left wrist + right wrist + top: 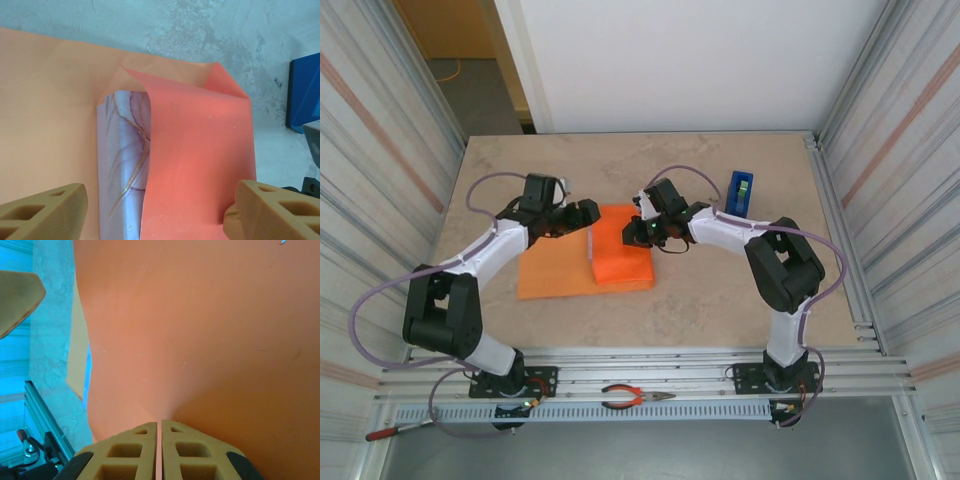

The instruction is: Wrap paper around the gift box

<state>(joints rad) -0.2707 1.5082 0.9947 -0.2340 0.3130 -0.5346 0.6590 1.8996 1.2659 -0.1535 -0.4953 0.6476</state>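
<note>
The orange paper (560, 275) lies flat on the table, with one flap folded up over the gift box. In the left wrist view the gift box (125, 165) shows one lilac-and-white marbled side with gold veins, and the paper flap (200, 160) covers its top. My left gripper (160, 195) stands open, its fingers wide apart on either side of the box and flap and touching neither. It sits at the box's left (588, 215). My right gripper (159, 427) is shut and pressing on top of the flap, in from its edges.
A blue tape dispenser (741, 192) stands to the back right of the box, also visible as the blue tape dispenser (305, 95) at the right edge of the left wrist view. Orange-handled pliers (635, 398) lie on the front rail between the arm bases. Striped walls enclose the table's sides.
</note>
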